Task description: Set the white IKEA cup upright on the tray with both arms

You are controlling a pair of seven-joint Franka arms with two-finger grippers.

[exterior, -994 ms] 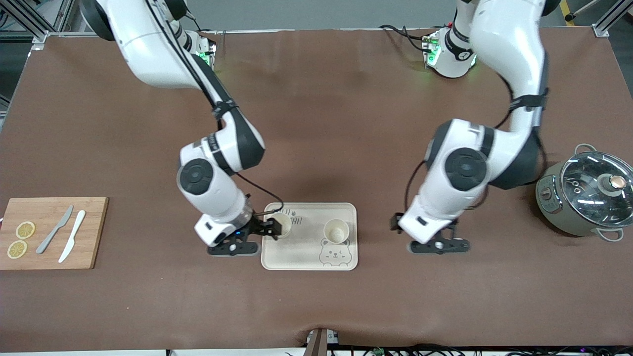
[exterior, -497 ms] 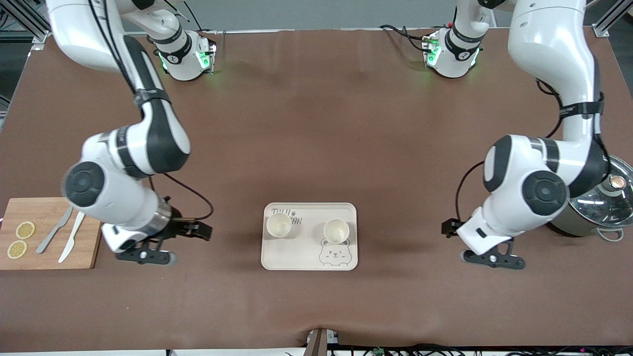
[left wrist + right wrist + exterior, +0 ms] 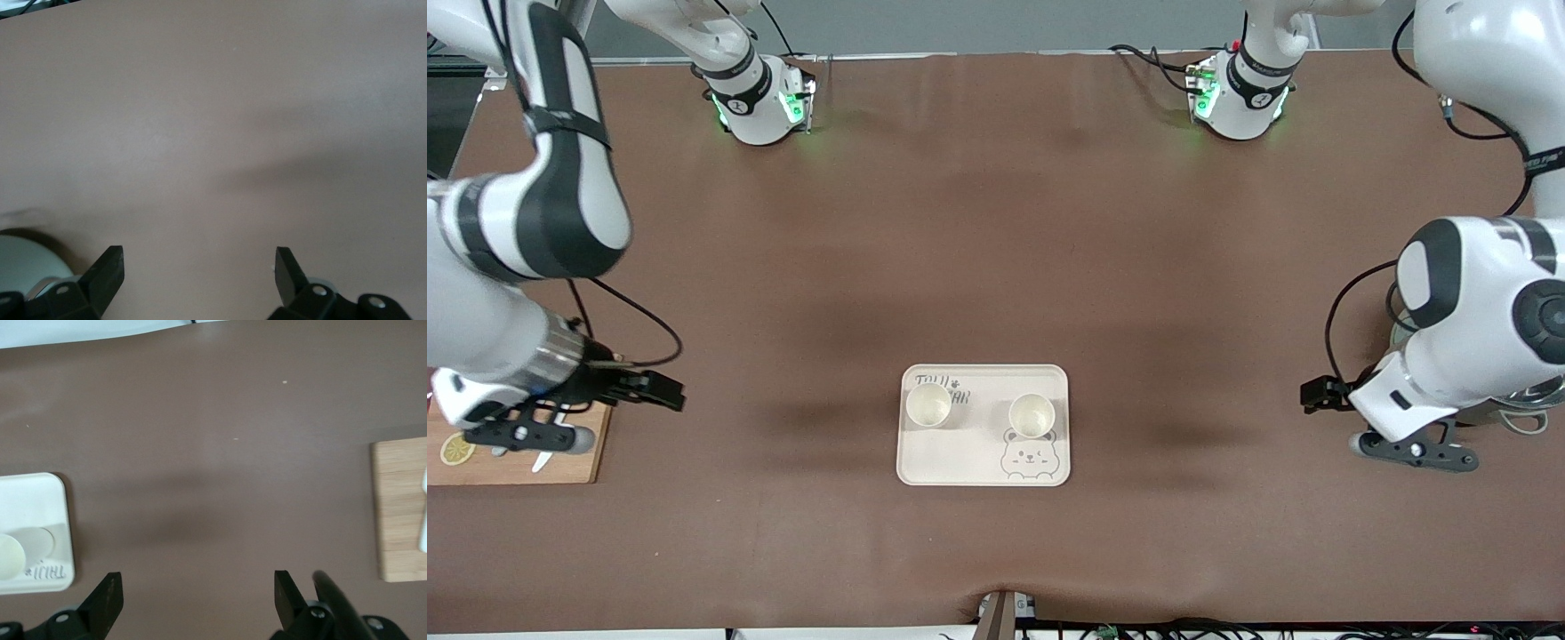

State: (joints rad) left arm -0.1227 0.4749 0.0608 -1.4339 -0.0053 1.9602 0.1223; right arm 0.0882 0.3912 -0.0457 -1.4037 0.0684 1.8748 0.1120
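Two white cups stand upright on the cream tray (image 3: 983, 467), one (image 3: 928, 404) over the grey lettering, the other (image 3: 1032, 414) above the bear face. Neither gripper is near them. My right gripper (image 3: 665, 391) hangs open and empty over the bare table beside the cutting board, toward the right arm's end. The right wrist view shows its gripper (image 3: 198, 590) open, with the tray's corner (image 3: 40, 520) and a cup rim (image 3: 10, 557) at the edge. My left gripper (image 3: 1314, 394) is open and empty beside the pot; the left wrist view shows its gripper (image 3: 199, 263) over bare cloth.
A wooden cutting board (image 3: 516, 467) with a lemon slice (image 3: 456, 449) and knives lies under the right arm's wrist. A grey pot (image 3: 1525, 420) is mostly hidden by the left arm. Brown cloth (image 3: 996, 222) covers the table.
Both arms have swung outward from the tray, the right gripper from the cup on the lettering to beside the cutting board, the left toward the pot. Both cups stayed put.
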